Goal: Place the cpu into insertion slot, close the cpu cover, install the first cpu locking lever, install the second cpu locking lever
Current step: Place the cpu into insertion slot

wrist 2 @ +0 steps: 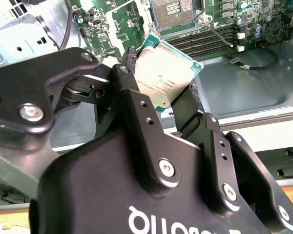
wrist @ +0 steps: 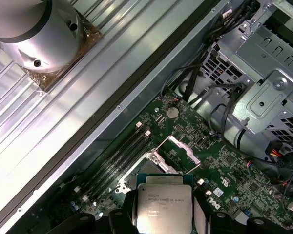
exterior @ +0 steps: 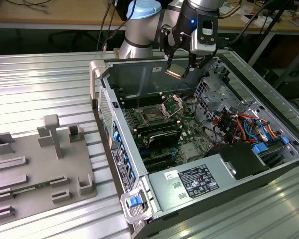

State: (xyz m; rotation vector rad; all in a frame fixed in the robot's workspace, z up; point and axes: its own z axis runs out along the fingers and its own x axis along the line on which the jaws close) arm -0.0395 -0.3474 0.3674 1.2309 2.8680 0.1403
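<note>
CPU (wrist 2: pixel 167 68) is pinched by its edges in the gripper (wrist 2: pixel 161 78) (silver top showing in both wrist views), held in the air above the motherboard (exterior: pixel 165 130), well apart from the open socket (exterior: pixel 153 116); cpu cover (exterior: pixel 172 104) stands raised.

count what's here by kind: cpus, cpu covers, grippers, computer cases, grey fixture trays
cpu: 1, clamped in the gripper above the board
cpu cover: 1, swung open
gripper: 1
computer case: 1, side open
grey fixture tray: 1, on the exterior view's left
total: 5
</note>
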